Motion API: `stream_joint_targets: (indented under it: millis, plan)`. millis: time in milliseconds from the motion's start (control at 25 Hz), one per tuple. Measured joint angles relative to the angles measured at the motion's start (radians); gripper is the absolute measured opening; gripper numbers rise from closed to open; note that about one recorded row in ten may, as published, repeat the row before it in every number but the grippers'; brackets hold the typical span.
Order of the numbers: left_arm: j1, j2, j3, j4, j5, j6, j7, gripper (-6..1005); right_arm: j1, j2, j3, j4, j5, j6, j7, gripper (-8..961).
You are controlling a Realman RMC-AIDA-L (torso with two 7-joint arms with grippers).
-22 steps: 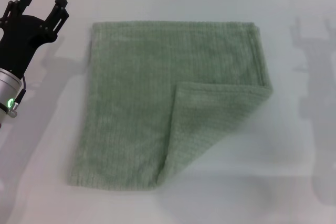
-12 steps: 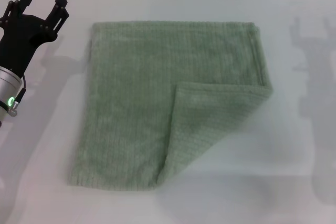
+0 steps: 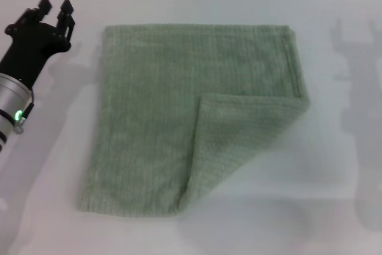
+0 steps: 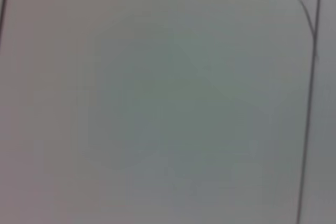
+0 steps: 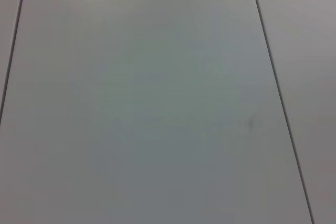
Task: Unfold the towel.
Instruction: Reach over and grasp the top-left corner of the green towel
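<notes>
Sage-green towel (image 3: 191, 117) lay mid-surface (image 3: 334, 207), near-right corner folded inward; left claw (image 3: 55, 13), prongs slightly apart, hovered by far-left corner; best pinch that flap's tip, draw it outward.

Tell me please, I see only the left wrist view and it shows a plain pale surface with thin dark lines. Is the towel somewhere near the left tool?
Observer: Yes. In the head view the towel lies flat on the white table, to the right of the left tool, with a strip of bare table between them.
Operator: Is the towel fully open?
Observer: No. Its near right corner is folded over onto the cloth as a triangle.
Operator: Does the left tool hold anything?
Observer: No. Its fingers are apart and empty, beside the far left corner of the towel.
Operator: And the right tool?
Observer: It is not in the head view; only a shadow falls on the table's right side.
</notes>
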Motion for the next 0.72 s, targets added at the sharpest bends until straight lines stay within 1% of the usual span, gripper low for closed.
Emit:
stream_joint_targets:
  millis: [40, 280, 360, 480, 560, 640, 680, 720]
  plan:
    - [-0.002, 0.0, 0.008, 0.0, 0.0, -0.004, -0.002, 582, 0.0, 0.0, 0.0, 0.0, 0.0, 0.0, 0.0, 711]
    - [-0.036, 0.002, 0.099, 0.0, 0.002, -0.061, -0.007, 376, 0.002, 0.0, 0.001, -0.001, 0.0, 0.001, 0.0, 710]
    - [-0.054, 0.003, 0.13, -0.001, 0.002, -0.101, -0.014, 272, 0.002, 0.0, 0.001, -0.002, 0.0, 0.002, 0.0, 710]
    - [-0.092, 0.004, 0.162, -0.002, 0.002, -0.194, -0.043, 117, 0.003, 0.0, 0.0, -0.005, 0.0, 0.008, 0.0, 710]
    - [-0.124, 0.005, 0.187, -0.001, 0.002, -0.269, -0.058, 77, 0.005, 0.0, 0.0, -0.006, -0.001, 0.013, 0.0, 710]
    - [-0.124, 0.005, 0.187, -0.001, 0.002, -0.269, -0.058, 38, 0.007, 0.0, 0.0, -0.006, -0.002, 0.016, 0.0, 710]
    - [-0.136, 0.005, 0.195, -0.001, 0.002, -0.298, -0.06, 18, 0.008, 0.0, 0.001, -0.006, -0.002, 0.02, 0.0, 710]
    - [-0.158, 0.004, 0.208, -0.006, 0.002, -0.363, -0.063, -2, 0.009, 0.0, 0.001, -0.006, -0.003, 0.023, 0.0, 710]
